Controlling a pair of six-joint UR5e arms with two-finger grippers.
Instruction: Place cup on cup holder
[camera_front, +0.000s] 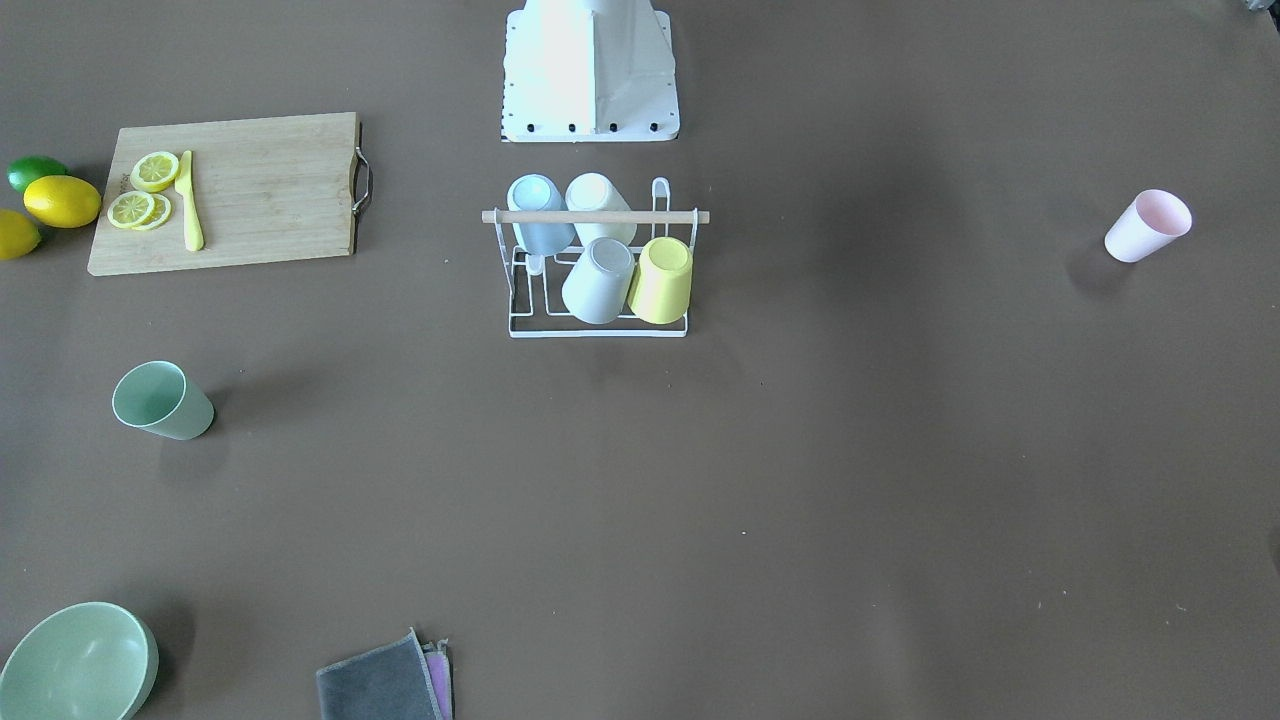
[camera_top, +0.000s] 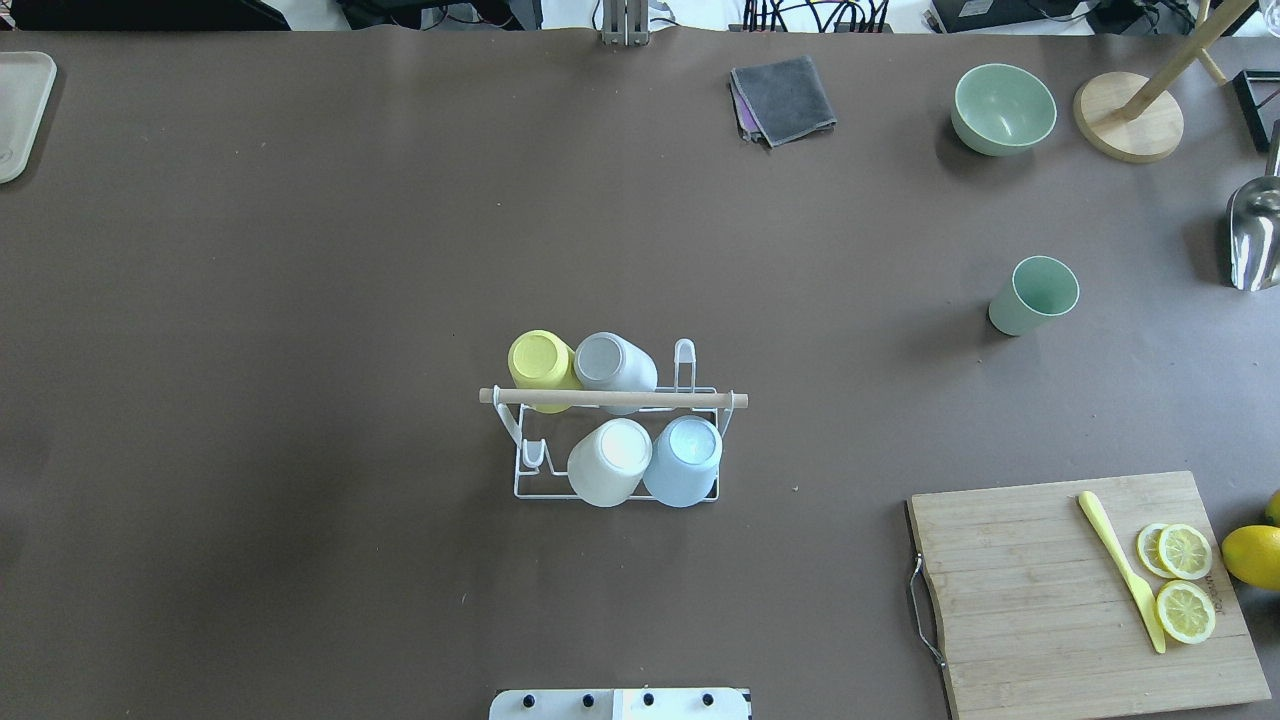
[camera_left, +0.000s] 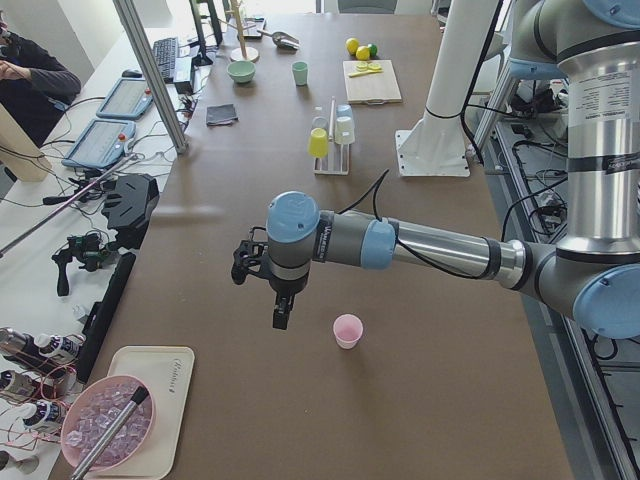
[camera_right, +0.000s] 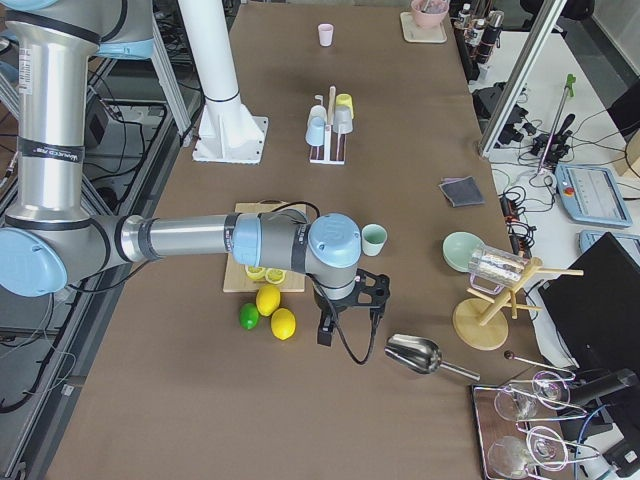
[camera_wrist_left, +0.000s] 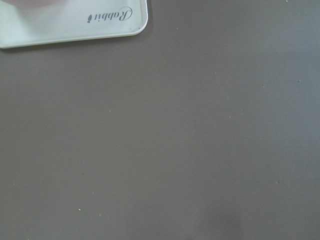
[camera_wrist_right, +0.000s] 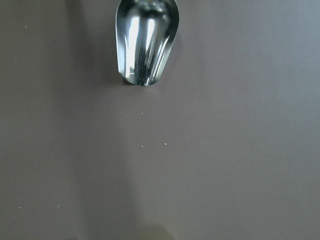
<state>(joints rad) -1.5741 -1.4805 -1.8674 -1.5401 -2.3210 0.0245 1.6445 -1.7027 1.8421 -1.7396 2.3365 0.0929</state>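
Nearest my base, midway along my edge of the counter (camera_top: 300, 250), stood the cup holder (camera_top: 612, 398). Four cups were already upturned on its prongs: white and blue on the row toward me, yellow and grey beyond the wooden rod. Two prongs stood bare, at opposite corners of the rack. A cutting board (camera_top: 1050, 600) with lemon slices and a yellow knife lay at my near right corner.

My left gripper (camera_left: 283, 312) hung over the counter's left end, just beside the upright pink cup (camera_left: 347, 330) but apart from it. My right gripper (camera_right: 325, 335) hung over the right end, near whole lemons and a metal scoop (camera_wrist_right: 145, 40). Only side views caught either gripper, so I could not tell whether they were spread or clenched.

Farther out toward the right end, a green cup (camera_top: 1035, 294) stood upright, mouth up, well apart from the rack.

I judged both loose cups to be light, stiff plastic with smooth tapered walls. They seemed unlikely to break but apt to slip or tip under a sideways nudge. The wall close under the rim looked the best place to pinch, and the cup would need turning over before going onto a prong.

The counter's brown covering was flat and matte. A grey cloth (camera_top: 785, 98) and a green bowl (camera_top: 1003, 108) sat along the far edge. Beyond that edge were tablets and cables.
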